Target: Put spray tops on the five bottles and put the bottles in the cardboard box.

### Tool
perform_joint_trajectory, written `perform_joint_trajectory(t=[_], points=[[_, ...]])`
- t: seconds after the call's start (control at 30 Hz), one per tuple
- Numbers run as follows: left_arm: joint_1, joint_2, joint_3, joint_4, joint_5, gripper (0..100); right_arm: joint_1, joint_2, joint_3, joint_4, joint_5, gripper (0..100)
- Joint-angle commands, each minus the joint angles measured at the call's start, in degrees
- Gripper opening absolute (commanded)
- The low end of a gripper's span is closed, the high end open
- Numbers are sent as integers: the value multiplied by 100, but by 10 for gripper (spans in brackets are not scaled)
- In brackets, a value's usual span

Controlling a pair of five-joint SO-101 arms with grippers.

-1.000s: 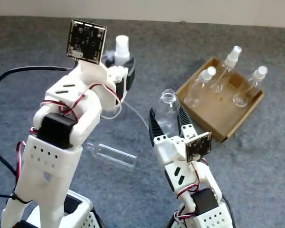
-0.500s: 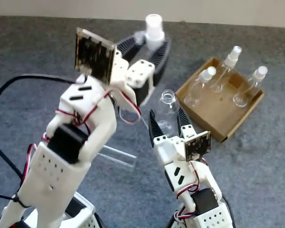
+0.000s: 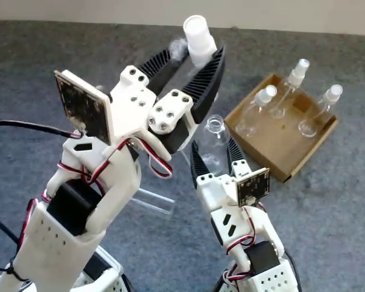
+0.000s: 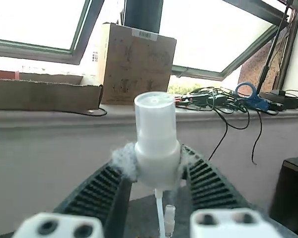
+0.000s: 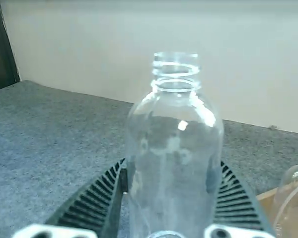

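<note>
My right fingers [image 3: 198,163] pinch the open bottle [image 3: 214,141] upright near the middle of the tabletop [image 3: 328,213]. My left fingers [image 3: 208,74] pinch the spray top [image 3: 196,38], raised clear of the bottle. If the thin dip tube [image 4: 160,206] misses that narrow neck, I reckon it could bend or tip the bottle. The tabletop is grey and carpet-like, and the cardboard box [image 3: 280,137] with three capped bottles [image 3: 290,85] sits toward its right edge. Windows [image 4: 35,25] and a cluttered sill [image 4: 49,121] lie behind

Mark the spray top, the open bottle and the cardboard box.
spray top [image 4: 156,136], left wrist view, on its white body
open bottle [image 5: 174,144], right wrist view, on its clear wall
cardboard box [image 3: 276,146], high view, on its bare floor
</note>
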Motion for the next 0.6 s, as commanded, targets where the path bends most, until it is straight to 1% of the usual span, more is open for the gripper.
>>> perform_joint_trajectory(t=[0.0, 0.17, 0.33, 0.4, 0.5, 0.57], points=[[119, -110, 136, -9, 387, 4, -31, -84, 664, 22, -9, 183], [119, -145, 488, -9, 413, 4, -31, -84, 664, 22, -9, 183], [119, -145, 567, 62, 422, 4, -13, -84, 664, 22, -9, 183], [119, -145, 567, 255, 422, 4, -13, -84, 664, 22, -9, 183], [154, -110, 602, 791, 422, 4, -13, -84, 664, 22, -9, 183], [242, -145, 857, 1046, 396, 4, -13, -84, 664, 22, -9, 183]])
